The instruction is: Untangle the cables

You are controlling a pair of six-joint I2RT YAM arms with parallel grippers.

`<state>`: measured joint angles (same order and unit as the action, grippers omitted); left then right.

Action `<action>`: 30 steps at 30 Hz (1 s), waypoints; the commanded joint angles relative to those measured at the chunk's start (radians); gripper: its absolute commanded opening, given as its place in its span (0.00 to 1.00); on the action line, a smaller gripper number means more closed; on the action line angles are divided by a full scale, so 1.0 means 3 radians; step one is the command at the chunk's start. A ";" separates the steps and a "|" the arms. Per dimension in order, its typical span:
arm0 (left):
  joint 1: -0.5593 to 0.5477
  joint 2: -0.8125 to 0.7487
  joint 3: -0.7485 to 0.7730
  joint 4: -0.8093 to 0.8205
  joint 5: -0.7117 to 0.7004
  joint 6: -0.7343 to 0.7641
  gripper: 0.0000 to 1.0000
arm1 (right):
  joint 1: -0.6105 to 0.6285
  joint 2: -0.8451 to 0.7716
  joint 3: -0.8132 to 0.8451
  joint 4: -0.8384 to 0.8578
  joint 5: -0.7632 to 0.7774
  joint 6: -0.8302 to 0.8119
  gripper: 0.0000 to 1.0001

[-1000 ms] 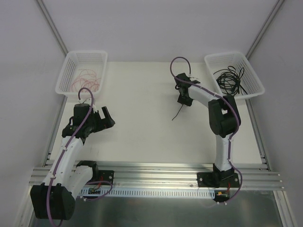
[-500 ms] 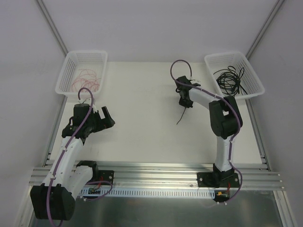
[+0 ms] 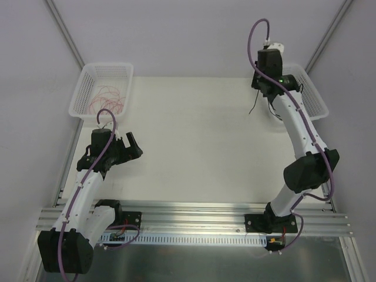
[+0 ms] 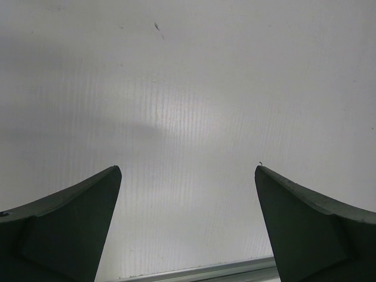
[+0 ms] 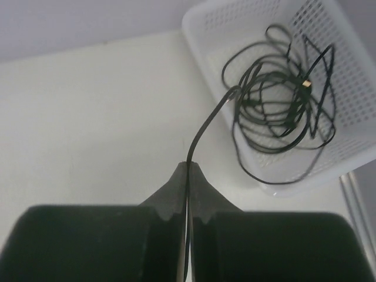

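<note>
- My right arm (image 3: 296,126) reaches from its base at the near edge of the tabletop (image 3: 188,147) towards the far right corner. It is stretched long, and the wrist is lifted well above the surface.
- My right hand (image 5: 188,169) points downward, just beside the inner side of the white basket (image 5: 352,70) that sits in that far right corner.
- Its two fingers are pressed together, with only a thin black cable (image 5: 202,129) pinched between the tips.
- From the tips, that cable runs out in a gentle curve and bends over in a small hook, then runs on down towards the basket.
- In the overhead view it dangles freely below the hand, above the tabletop.
- In the wrist view its bend lines up with the basket's left rim. I cannot tell whether it touches the rim.
- Inside that basket lies a loose coil of black cables (image 5: 276,100). The loops overlap, and one loop droops over the near wall.
- My left arm (image 3: 85,188) is folded low along the left edge of the tabletop.
- My left hand (image 3: 134,145) hovers close over the surface, aimed towards the middle.
- Its fingers (image 4: 70,217) are spread as wide as they go and hold nothing. Only bare white tabletop shows between them.
- A second white basket (image 3: 88,79) sits in the far left corner, beyond my left hand.
- It holds thin red and pink wires (image 3: 108,97) in loose loops.
</note>
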<state>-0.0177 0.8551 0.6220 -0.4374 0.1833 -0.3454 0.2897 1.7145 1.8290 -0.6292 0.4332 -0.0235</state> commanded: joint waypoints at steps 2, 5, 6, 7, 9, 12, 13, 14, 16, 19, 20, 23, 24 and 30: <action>0.0023 -0.0023 -0.0023 0.0077 0.0064 0.0073 0.99 | -0.0321 -0.0121 0.0346 0.0199 -0.0272 -0.0673 0.01; 0.0023 -0.0002 -0.0028 0.0077 0.0074 0.0073 0.99 | -0.0526 -0.0024 0.0423 0.0531 -0.0426 -0.0806 0.01; 0.0023 0.0003 -0.0023 0.0072 0.0074 0.0083 0.99 | -0.0617 0.0006 0.0433 0.0614 -0.0472 -0.0832 0.01; 0.0023 0.0018 -0.0023 0.0077 0.0079 0.0078 0.99 | -0.0669 0.0098 0.0443 0.0761 -0.0493 -0.0847 0.01; 0.0023 0.0028 -0.0023 0.0077 0.0079 0.0083 0.99 | -0.0796 0.0221 0.0484 0.0880 -0.0493 -0.0837 0.01; 0.0023 0.0049 -0.0023 0.0077 0.0090 0.0088 0.99 | -0.0950 0.0471 0.0556 0.1054 -0.0437 -0.0832 0.01; 0.0023 0.0064 -0.0028 0.0072 0.0095 0.0088 0.99 | -0.0961 0.0528 0.0576 0.1100 -0.0452 -0.0822 0.01; 0.0023 0.0069 -0.0028 0.0077 0.0095 0.0098 0.99 | -0.1032 0.0665 0.0581 0.1121 -0.0477 -0.0807 0.01; 0.0023 0.0100 -0.0018 0.0077 0.0105 0.0098 0.99 | -0.1160 0.0798 0.0581 0.1146 -0.0473 -0.0756 0.01; 0.0023 0.0146 -0.0018 0.0082 0.0115 0.0108 0.99 | -0.1308 0.1054 0.0551 0.1136 -0.0513 -0.0684 0.01; 0.0018 0.0161 -0.0013 0.0077 0.0140 0.0113 0.99 | -0.1339 0.1121 0.0556 0.1116 -0.0534 -0.0679 0.01; 0.0023 0.0207 0.0003 0.0072 0.0166 0.0119 0.99 | -0.1431 0.1407 0.0591 0.0978 -0.0559 -0.0633 0.03; 0.0023 0.0223 0.0003 0.0077 0.0176 0.0119 0.99 | -0.1456 0.1468 0.0637 0.0922 -0.0585 -0.0602 0.06; 0.0023 0.0264 0.0023 0.0077 0.0217 0.0134 0.99 | -0.1457 0.1296 0.0459 0.0875 -0.0778 -0.0388 0.51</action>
<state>-0.0177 0.9348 0.6220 -0.4305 0.2176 -0.3271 -0.1600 2.2078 1.9575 -0.3981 0.2504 -0.1860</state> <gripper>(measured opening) 0.991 0.462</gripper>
